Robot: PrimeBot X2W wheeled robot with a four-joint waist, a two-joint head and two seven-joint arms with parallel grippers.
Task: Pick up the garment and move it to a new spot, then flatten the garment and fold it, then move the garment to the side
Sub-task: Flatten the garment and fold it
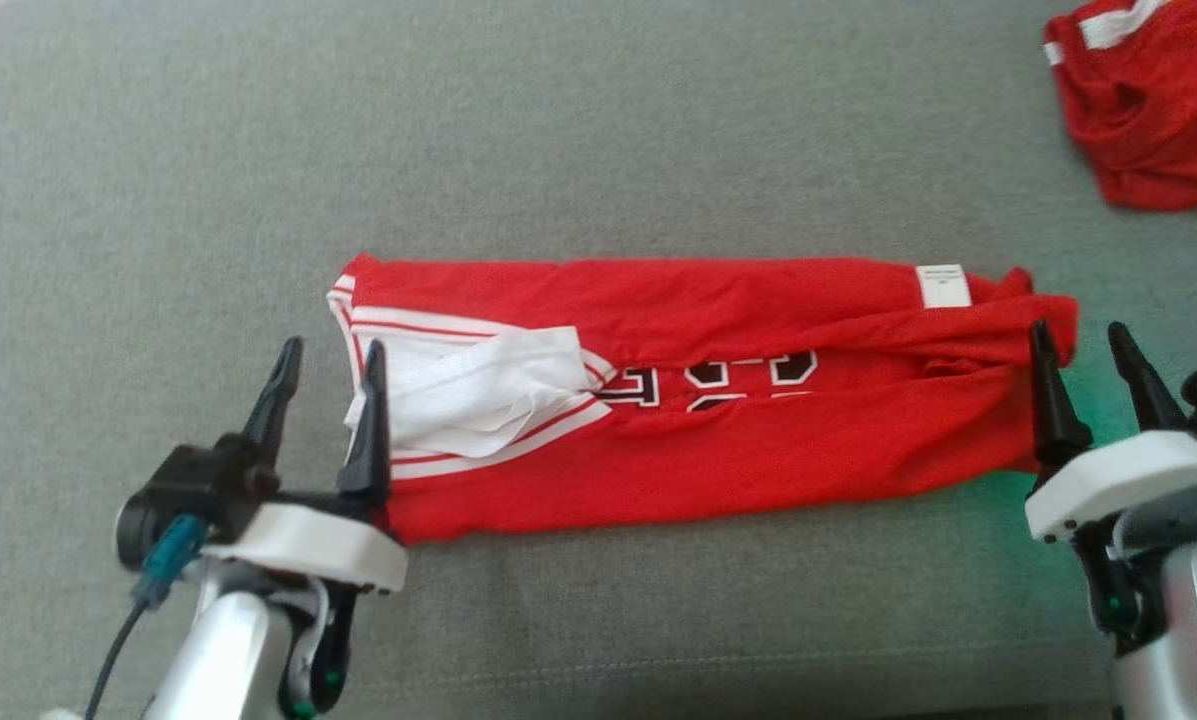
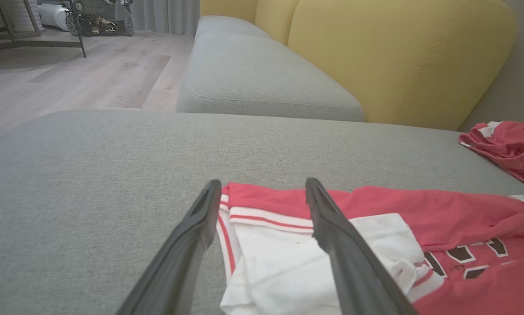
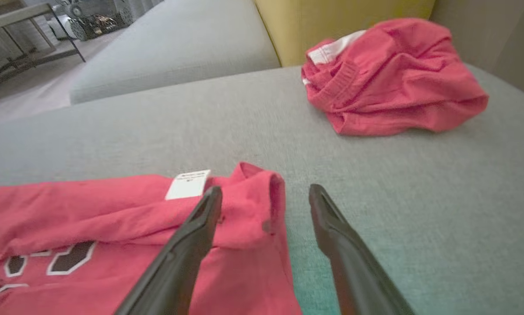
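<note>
Head view: red garment (image 1: 718,400) on the middle of the grey cushion surface (image 1: 598,130), well clear of every edge, long axis running left to right. Looks laid out and folded lengthwise into a narrow band: long sides turned in, black-and-white numbers half buried in the crease, white label (image 1: 943,285) up near the right end, white trimmed opening (image 1: 478,385) bunched at the left end. Pick-and-move and flatten steps judged done, first lengthwise folds judged done too. Left gripper (image 1: 334,347) spread wide at the left end, inner finger over the white trim, outer finger over bare surface, clamping nothing. Right gripper (image 1: 1078,327) likewise spread wide at the right end, one finger over the cloth, the other over bare cushion, nothing held. Actual contact with the fabric hard to call from any view. Left to do, by the look of it: fold across the short way, end to end, then shift the bundle to the side. Some wrinkling at the right end, may want smoothing first. Second crumpled red garment (image 1: 1148,110) at the far right corner, well apart, no part of the current fold.
</note>
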